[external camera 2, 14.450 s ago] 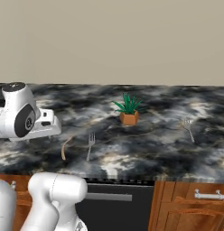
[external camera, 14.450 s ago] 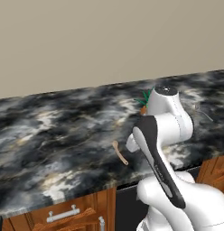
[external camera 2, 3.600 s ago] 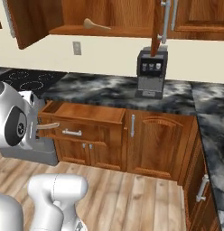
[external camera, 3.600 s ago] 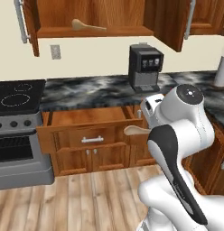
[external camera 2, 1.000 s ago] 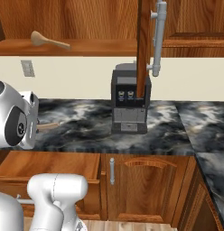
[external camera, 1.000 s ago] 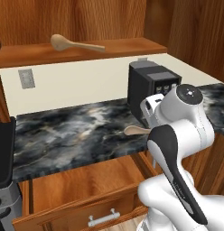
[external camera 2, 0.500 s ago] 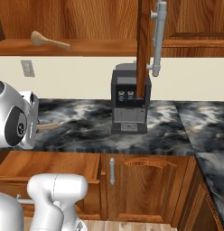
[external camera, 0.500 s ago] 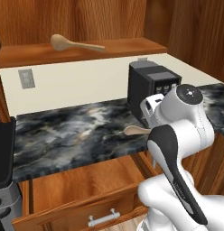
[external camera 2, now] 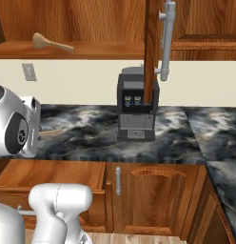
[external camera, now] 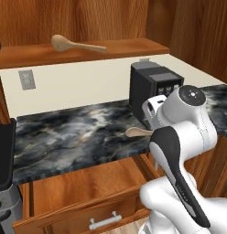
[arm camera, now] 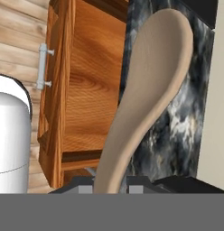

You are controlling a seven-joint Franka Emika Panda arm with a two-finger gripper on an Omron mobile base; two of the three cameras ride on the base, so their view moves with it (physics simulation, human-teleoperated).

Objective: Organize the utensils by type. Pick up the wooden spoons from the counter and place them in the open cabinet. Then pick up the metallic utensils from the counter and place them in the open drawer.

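My gripper (arm camera: 111, 185) is shut on the handle of a tan wooden spoon (arm camera: 150, 90), whose round bowl points away from the hand. The spoon's bowl (external camera: 139, 132) pokes out left of the arm's wrist, above the front edge of the black marbled counter (external camera: 78, 137). The other wooden spoon (external camera: 78, 44) lies on the shelf of the open cabinet (external camera: 129, 48), also seen as a spoon (external camera 2: 52, 44) up left. The open drawer (external camera: 88, 183) of reddish-brown wood stands pulled out below the counter, under the held spoon.
A black coffee machine (external camera 2: 135, 112) stands on the counter by the wall. The open cabinet door (external camera 2: 151, 47) with its metal handle (external camera 2: 165, 40) hangs in front of it. A stove (external camera: 3, 155) sits at the far left.
Nothing has moved in the last second. Since the older frames the base has driven up to the counter under the open cabinet, with the spoon lifted off the counter and carried along.
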